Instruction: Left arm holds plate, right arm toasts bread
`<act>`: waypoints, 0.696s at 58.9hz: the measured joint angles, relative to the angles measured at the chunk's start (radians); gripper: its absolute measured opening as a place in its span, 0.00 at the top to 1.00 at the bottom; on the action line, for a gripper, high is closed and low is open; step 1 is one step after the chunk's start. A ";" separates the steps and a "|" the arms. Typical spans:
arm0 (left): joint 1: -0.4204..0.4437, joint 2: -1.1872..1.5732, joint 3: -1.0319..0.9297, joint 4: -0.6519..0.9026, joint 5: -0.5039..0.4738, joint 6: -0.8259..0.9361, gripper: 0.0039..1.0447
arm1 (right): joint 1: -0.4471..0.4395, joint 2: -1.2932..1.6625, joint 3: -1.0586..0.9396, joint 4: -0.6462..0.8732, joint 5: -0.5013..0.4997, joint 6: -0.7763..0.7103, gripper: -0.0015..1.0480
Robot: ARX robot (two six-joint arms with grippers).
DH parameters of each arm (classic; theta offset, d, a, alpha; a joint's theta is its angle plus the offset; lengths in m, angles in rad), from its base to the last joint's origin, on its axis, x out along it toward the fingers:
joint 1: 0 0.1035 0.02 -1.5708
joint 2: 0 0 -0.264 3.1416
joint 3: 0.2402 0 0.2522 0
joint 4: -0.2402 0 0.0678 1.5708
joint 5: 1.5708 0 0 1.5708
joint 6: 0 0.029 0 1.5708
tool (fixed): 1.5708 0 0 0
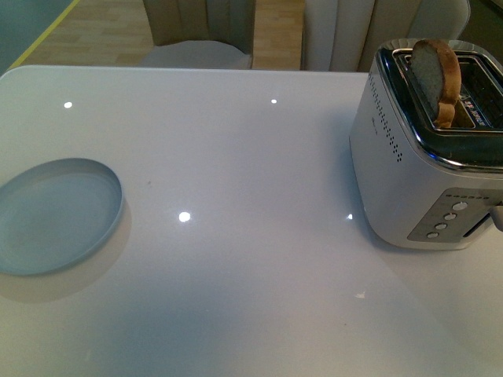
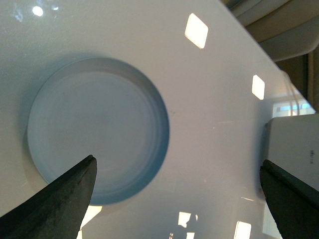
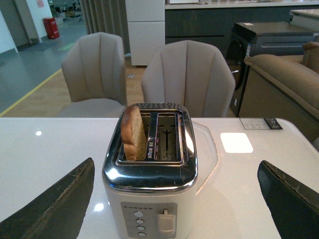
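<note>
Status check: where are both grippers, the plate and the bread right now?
Left gripper open above plate, empty, flat on table. Right gripper open, facing toaster. Bread upright in one toaster slot, sticking out. Nothing in the way.

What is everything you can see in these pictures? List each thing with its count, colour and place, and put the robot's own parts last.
Table: one, glossy white, under everything.
Plate: one, pale blue, empty, flat on the table at its left side.
Toaster: one, white with chrome top, on the table at its right side, two slots.
Bread: one slice, tan with brown crust, upright in one slot, sticking up out of it.
Chairs: two, beige, behind the table.
Sofa: one, brown, far side of the room.
Left gripper: black fingers, open, above the plate, empty.
Right gripper: dark fingers, open, facing the toaster, empty.
</note>
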 joint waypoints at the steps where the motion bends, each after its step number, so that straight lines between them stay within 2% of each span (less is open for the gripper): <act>1: -0.003 -0.050 -0.025 -0.010 0.000 -0.010 0.07 | 0.000 0.000 0.000 0.000 0.000 0.000 0.08; 8: -0.039 -0.234 -0.106 -0.073 -0.036 -0.047 0.07 | 0.000 0.000 0.000 0.000 0.000 0.000 0.08; 10: -0.060 -0.270 -0.142 -0.040 -0.074 -0.047 0.08 | 0.000 0.000 0.000 0.000 0.000 0.000 0.08; 12: -0.093 -0.308 -0.212 0.111 -0.170 -0.011 0.13 | 0.000 0.000 0.000 0.000 0.000 0.000 0.08; 16: -0.182 -0.405 -0.421 0.555 -0.394 0.100 0.28 | 0.000 0.000 0.000 0.000 0.000 0.000 0.08; 19: -0.219 -0.460 -0.499 0.732 -0.451 0.140 0.36 | 0.000 0.000 0.000 0.000 0.000 0.000 0.08; 22: -0.238 -0.505 -0.534 0.822 -0.487 0.159 0.44 | 0.000 0.000 0.000 0.000 0.000 0.000 0.08; 34: -0.313 -0.654 -0.612 0.783 -0.567 0.195 0.80 | 0.000 0.000 0.000 0.000 0.000 0.000 0.08; 39: -0.337 -0.679 -0.657 0.815 -0.595 0.197 0.96 | 0.000 0.000 0.000 0.000 0.000 0.000 0.08; 41: -0.346 -0.696 -0.665 0.798 -0.602 0.196 0.98 | 0.000 0.000 0.000 0.000 0.000 0.000 0.08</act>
